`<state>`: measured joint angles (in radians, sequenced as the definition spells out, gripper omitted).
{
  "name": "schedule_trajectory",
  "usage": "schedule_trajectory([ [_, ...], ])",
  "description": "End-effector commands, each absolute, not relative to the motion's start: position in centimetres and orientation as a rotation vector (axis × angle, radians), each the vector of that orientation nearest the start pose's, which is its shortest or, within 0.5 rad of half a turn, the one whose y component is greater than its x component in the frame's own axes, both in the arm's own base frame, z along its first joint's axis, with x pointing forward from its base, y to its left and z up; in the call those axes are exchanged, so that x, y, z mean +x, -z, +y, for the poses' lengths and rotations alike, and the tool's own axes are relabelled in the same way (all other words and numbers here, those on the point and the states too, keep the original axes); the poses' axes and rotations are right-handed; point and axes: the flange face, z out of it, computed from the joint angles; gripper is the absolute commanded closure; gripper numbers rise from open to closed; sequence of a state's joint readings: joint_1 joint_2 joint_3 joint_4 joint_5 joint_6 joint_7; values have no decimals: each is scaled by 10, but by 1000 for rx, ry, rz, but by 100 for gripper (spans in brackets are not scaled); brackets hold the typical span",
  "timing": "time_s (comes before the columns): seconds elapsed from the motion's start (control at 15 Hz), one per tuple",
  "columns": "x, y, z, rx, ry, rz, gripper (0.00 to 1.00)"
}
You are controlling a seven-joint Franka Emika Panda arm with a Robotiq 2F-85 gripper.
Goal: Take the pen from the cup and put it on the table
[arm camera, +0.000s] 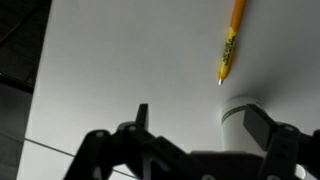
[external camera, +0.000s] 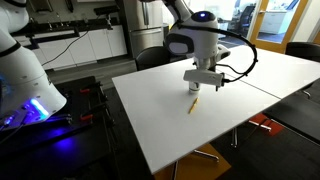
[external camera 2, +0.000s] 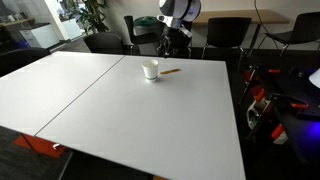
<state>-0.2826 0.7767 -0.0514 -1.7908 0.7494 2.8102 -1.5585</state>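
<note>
The yellowish pen (arm camera: 231, 43) lies flat on the white table (arm camera: 120, 70), outside the cup. It shows in both exterior views (external camera: 192, 104) (external camera 2: 172, 71). The small white cup (external camera 2: 151, 69) stands upright beside it. In the wrist view the cup (arm camera: 236, 112) is partly behind one finger. My gripper (arm camera: 200, 125) is open and empty. It hangs above the table close to the cup (external camera: 204, 82) (external camera 2: 172, 42). The gripper partly hides the cup in the exterior view where the arm is in front.
Dark chairs (external camera 2: 222, 33) stand along the far table edge behind the arm. A seam (external camera 2: 95, 85) joins the two white tops. A white machine with blue light (external camera: 30, 95) stands off the table's side. The table edge (arm camera: 40, 70) is near in the wrist view.
</note>
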Motion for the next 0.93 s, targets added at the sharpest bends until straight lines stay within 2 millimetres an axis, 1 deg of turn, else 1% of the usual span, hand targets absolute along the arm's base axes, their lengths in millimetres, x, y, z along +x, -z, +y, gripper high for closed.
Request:
schedule_trajectory([
  [0.0,603,-166,-235,-2998,652,-885,0],
  [0.27,593,-193,-224,-2961,766,-874,0],
  [0.4,587,-208,-215,-2913,817,-863,0],
  [0.6,578,-231,-198,-2836,924,-854,0],
  [0.87,566,-253,-174,-2738,1049,-873,0],
])
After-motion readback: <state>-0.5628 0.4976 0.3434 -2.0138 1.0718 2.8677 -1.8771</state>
